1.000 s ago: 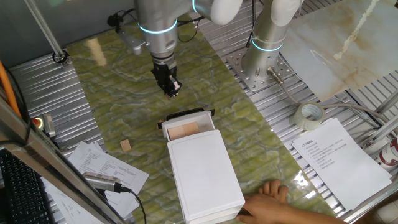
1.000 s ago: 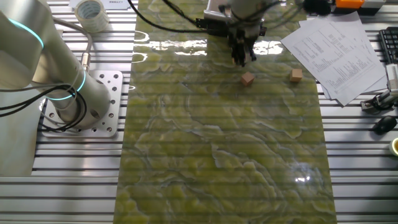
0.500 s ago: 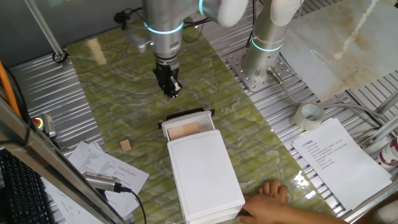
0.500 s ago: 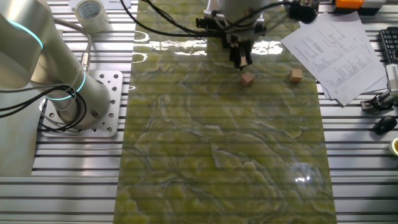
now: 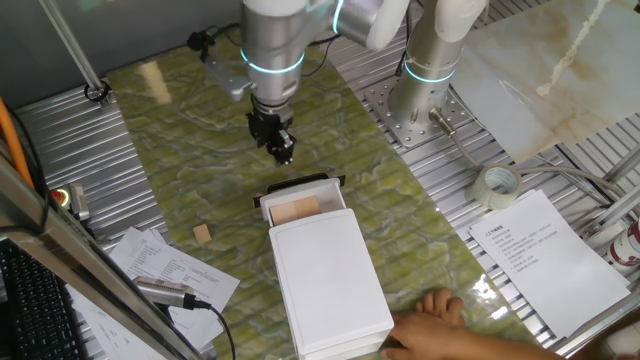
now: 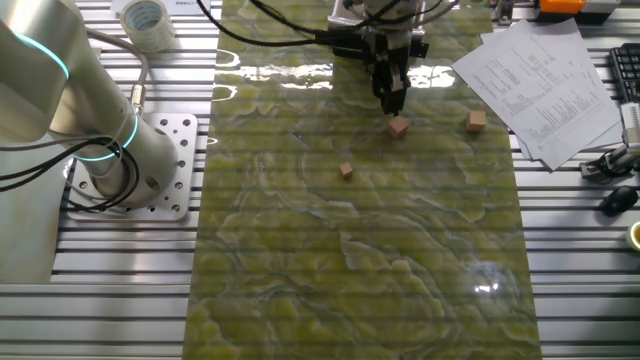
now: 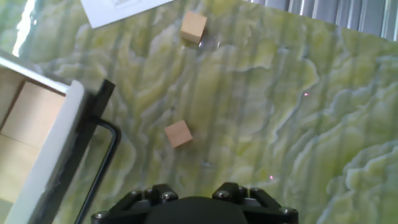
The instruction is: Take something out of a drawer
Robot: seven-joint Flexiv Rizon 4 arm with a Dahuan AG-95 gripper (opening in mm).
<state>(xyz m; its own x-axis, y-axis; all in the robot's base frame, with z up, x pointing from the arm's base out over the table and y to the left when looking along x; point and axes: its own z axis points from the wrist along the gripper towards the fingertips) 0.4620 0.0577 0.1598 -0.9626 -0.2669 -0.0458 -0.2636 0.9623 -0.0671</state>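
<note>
Looking down along the fingers, we see the small wooden cube (image 7: 178,134) lying flat on the green mat (image 7: 298,124), outside the drawer (image 7: 55,149) and just beyond its black front edge, so we judge the taking-out largely done. The drawer stands open from the white box (image 5: 330,275) with only the flat tan slab (image 5: 295,210) inside. A second cube (image 7: 193,27) lies further off, near the papers (image 7: 118,7). The gripper (image 5: 282,150) hangs above the mat close to the drawer front; we cannot tell how far apart its fingers stand, and we see nothing held between them. We judge the cube light, rigid and hard to damage, though smooth enough to slip; we would pinch it across two opposite flat faces, squared to the fingers, so it does not twist out
</note>
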